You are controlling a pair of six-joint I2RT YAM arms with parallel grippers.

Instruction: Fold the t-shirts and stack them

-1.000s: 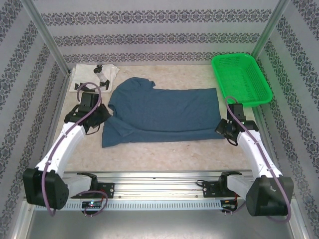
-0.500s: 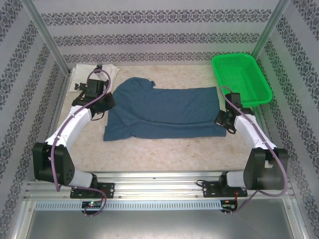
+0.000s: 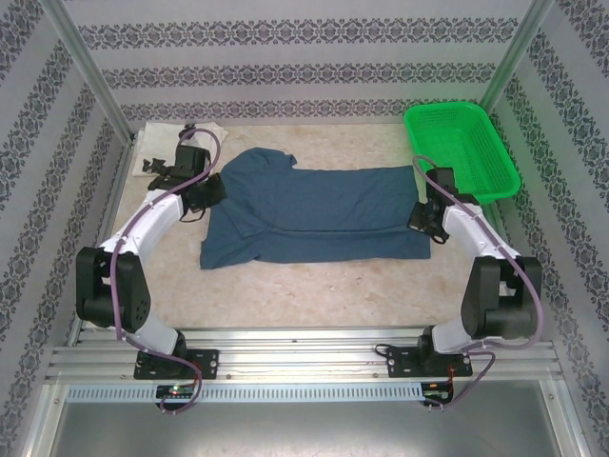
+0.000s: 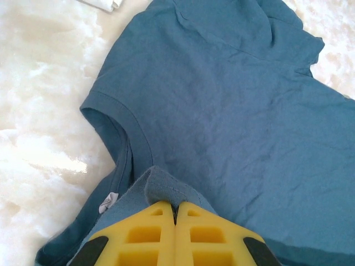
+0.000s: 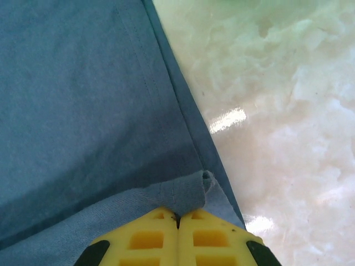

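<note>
Both grippers had travelled farther from the arm bases, dragging cloth along. The left gripper [image 4: 175, 209] was clamped tight on a fold of the dark blue shirt [image 3: 314, 214] by its sleeve, and the right gripper [image 5: 178, 215] pinched the hemmed right corner. The soft, creased shirt lay mid-table [image 3: 314, 300]. A folded white shirt [image 3: 152, 148] sat far left and a green mesh basket [image 3: 504, 167] far right.

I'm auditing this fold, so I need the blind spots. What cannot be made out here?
1. Top view: left arm covers part of the white shirt; its print is too small.
2. Left wrist view: white tag on the blue shirt, text too small.
3. Wrist views: cloth depth inside left claw and right claw, hidden by shut yellow fingers.
</note>
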